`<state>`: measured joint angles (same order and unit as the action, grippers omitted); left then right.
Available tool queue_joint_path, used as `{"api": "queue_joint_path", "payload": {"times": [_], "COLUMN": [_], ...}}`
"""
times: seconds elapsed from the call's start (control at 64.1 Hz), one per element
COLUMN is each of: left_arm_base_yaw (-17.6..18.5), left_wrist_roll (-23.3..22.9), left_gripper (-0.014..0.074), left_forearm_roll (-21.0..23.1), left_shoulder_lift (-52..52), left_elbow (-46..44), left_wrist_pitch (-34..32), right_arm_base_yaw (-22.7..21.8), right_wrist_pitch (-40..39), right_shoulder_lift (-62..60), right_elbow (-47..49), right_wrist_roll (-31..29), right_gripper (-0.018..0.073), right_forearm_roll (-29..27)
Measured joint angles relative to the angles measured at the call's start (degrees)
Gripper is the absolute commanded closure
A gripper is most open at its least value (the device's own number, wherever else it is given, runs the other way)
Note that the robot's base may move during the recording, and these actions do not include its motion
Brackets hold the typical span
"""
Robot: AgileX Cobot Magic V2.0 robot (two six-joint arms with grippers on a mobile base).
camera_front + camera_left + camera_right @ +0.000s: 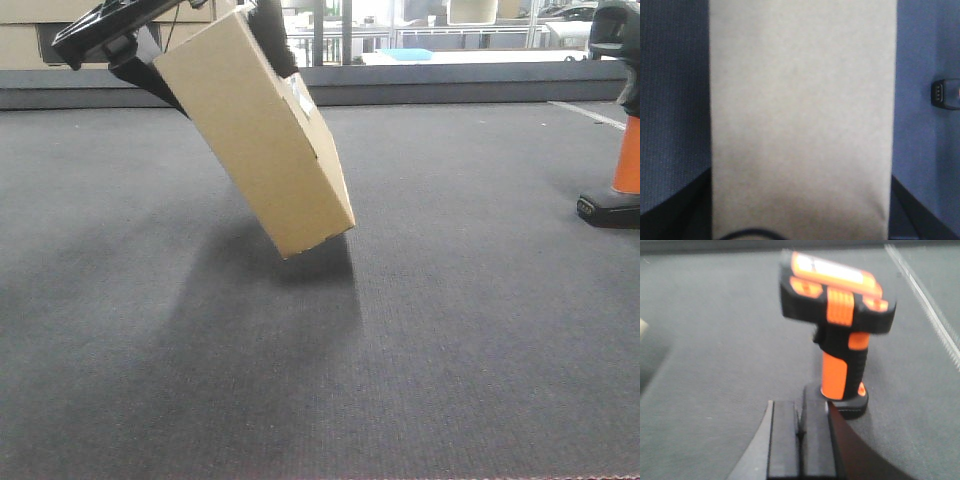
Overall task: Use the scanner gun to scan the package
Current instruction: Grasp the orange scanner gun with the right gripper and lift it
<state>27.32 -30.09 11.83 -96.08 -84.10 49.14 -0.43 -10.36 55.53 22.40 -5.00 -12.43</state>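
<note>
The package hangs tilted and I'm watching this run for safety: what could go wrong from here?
1. The left gripper holds the package by its upper end only, tilted, low corner near the mat; it may slip or drag.
2. The right gripper has its fingers shut close to the upright scanner gun; a nudge might topple it.
</note>
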Motion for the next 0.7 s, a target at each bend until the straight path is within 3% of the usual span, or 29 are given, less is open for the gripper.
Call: {"api": "queue_joint_path", "payload": {"times": [0.172,0.421,0.702], "left_arm_base_yaw": [0.0,0.7,1.0], "left_wrist_roll": [0.0,5.1,6.1], "left_gripper": [0.0707,0.0707,0.0707], "left_forearm_roll": [0.0,0.0,0.4], "left_shoulder_lift": [0.0,0.0,0.0], "left_elbow": [0.0,0.0,0.0], "left_wrist_pitch": [0.0,0.0,-0.7], "right_arm_base_yaw": [0.0,0.0,0.0], "right_wrist_pitch": [-11.1,-31.2,-47.2], "right_shoulder_lift": [9.5,19.2,27.1], "right_elbow": [0.0,-3.3,-5.4], "right_wrist_roll": [2.7,10.0,11.3], "right_gripper": [0.0728,0.0728,0.0728], "right_forearm_roll": [-0.2,2.5,3.6]}}
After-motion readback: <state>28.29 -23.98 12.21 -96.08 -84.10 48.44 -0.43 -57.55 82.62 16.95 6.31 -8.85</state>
